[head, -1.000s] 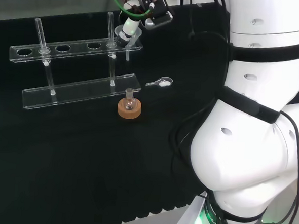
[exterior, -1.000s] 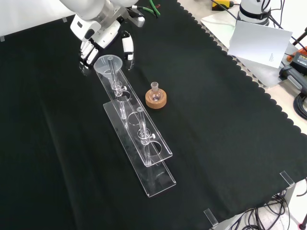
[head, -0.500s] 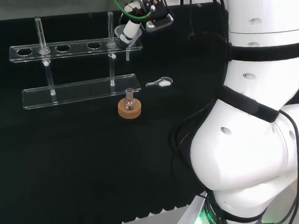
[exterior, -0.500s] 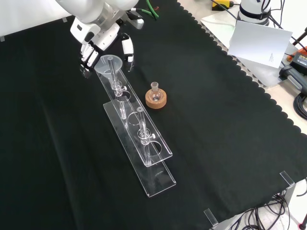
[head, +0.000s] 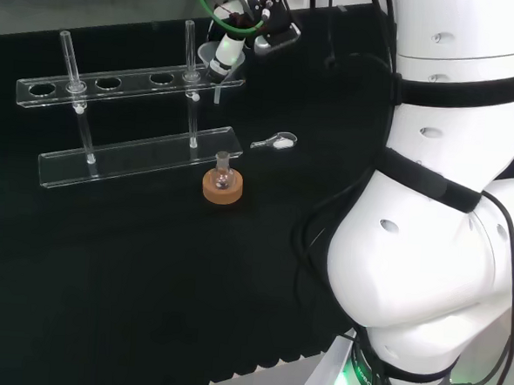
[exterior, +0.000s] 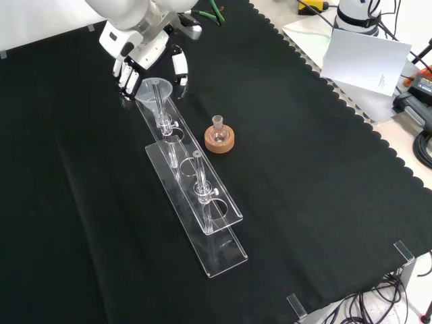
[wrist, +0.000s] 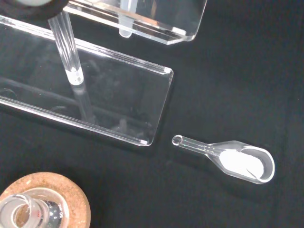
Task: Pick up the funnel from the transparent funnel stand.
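The clear cone-shaped funnel sits in the end hole of the transparent two-tier funnel stand, at the stand's far end in the front view, its stem hanging down through the top shelf. The black and white robot hand is at that same end of the stand: in the front view its dark-tipped fingers lie curled against one side of the funnel's rim and the thumb stands on the other side, so the hand brackets the cone. Whether the digits already press the glass I cannot tell.

This looks like the grasping step, with the lift not yet begun. The next move calls for closing on the cone and drawing it straight up until the stem clears the hole.

Beside the stand's middle in the front view stands a small clear flask on a round cork ring. Just off the stand's end in the wrist view lies a small glass scoop holding white powder.
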